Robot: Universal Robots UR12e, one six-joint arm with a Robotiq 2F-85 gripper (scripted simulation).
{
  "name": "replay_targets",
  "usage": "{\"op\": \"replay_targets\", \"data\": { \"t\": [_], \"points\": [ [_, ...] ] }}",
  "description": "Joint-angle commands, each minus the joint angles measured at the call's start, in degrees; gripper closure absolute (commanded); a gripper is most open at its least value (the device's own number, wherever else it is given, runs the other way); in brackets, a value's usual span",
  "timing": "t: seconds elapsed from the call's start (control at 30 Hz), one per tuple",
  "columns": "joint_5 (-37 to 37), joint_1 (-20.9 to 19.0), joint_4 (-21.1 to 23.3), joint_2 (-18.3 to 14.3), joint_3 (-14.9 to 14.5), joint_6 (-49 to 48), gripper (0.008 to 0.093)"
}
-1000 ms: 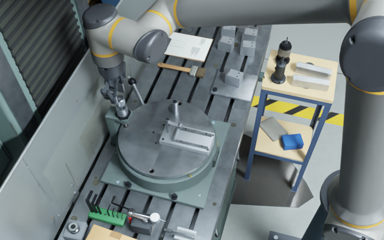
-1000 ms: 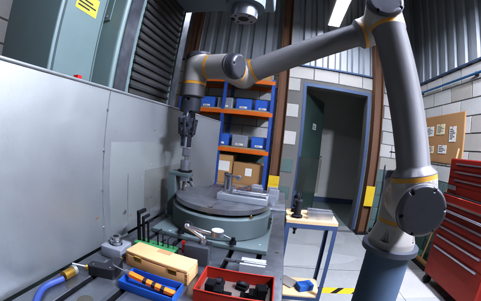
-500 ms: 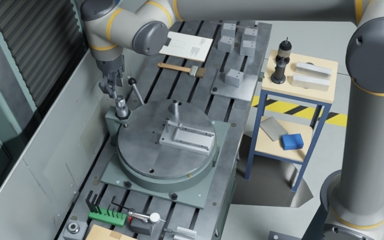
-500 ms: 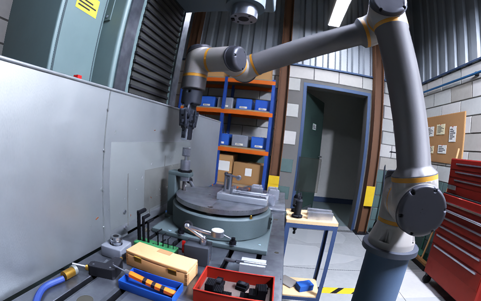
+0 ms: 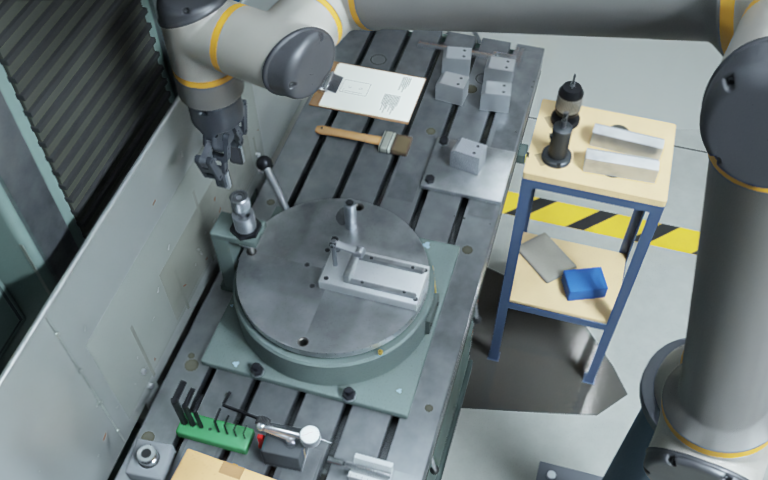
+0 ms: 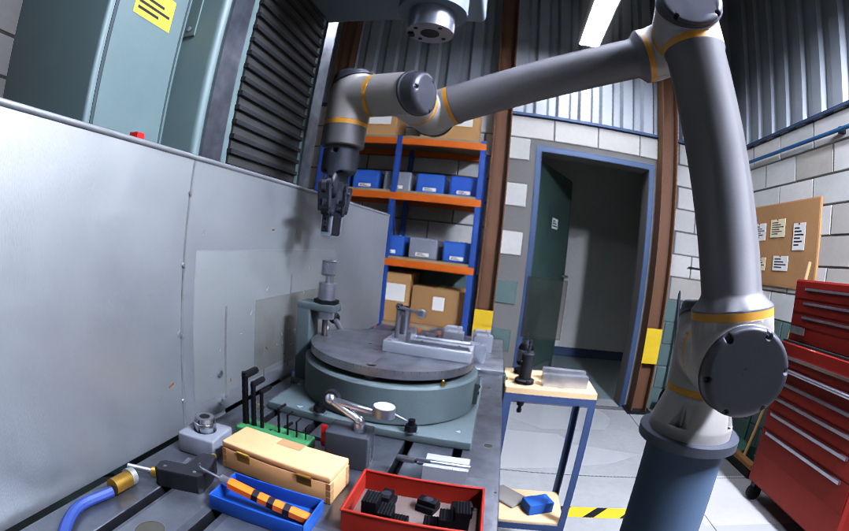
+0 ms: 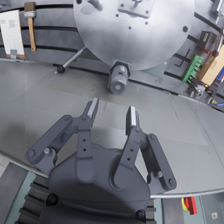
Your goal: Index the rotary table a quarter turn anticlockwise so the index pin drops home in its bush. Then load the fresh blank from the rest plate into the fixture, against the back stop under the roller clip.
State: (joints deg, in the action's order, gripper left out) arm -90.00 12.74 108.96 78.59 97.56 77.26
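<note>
The index pin's knurled knob (image 5: 242, 210) (image 6: 327, 282) (image 7: 118, 80) stands upright in its green bracket at the left rim of the rotary table (image 5: 331, 280) (image 6: 391, 357). My gripper (image 5: 218, 164) (image 6: 332, 210) (image 7: 113, 113) hangs open and empty straight above the knob, well clear of it. The fixture (image 5: 376, 276) (image 6: 432, 343) sits on the table top with an upright peg (image 5: 350, 218) behind it. A ball-ended lever (image 5: 272, 178) (image 7: 70, 62) sticks out from the table's rim. A grey blank (image 5: 469, 155) lies on the rest plate (image 5: 464, 170) further along the bed.
The splash guard wall (image 5: 113, 266) (image 6: 94, 269) runs close along the left of the pin. Several grey blocks (image 5: 476, 76), a brush (image 5: 365, 138) and a clipboard (image 5: 374, 90) lie beyond the table. A blue-legged stand (image 5: 589, 187) is at the bed's right. Hex keys (image 5: 212, 424) sit at the near end.
</note>
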Motion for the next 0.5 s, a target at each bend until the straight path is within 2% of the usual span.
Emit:
{"op": "replay_targets", "data": {
  "t": [0.0,0.27,0.47],
  "points": [
    [0.0,0.0,0.0,0.0,0.0,0.0,0.0484],
    [0.0,0.0,0.0,0.0,-0.1,0.0,0.0334],
    [0.0,0.0,0.0,0.0,-0.1,0.0,0.0334]
  ]
}}
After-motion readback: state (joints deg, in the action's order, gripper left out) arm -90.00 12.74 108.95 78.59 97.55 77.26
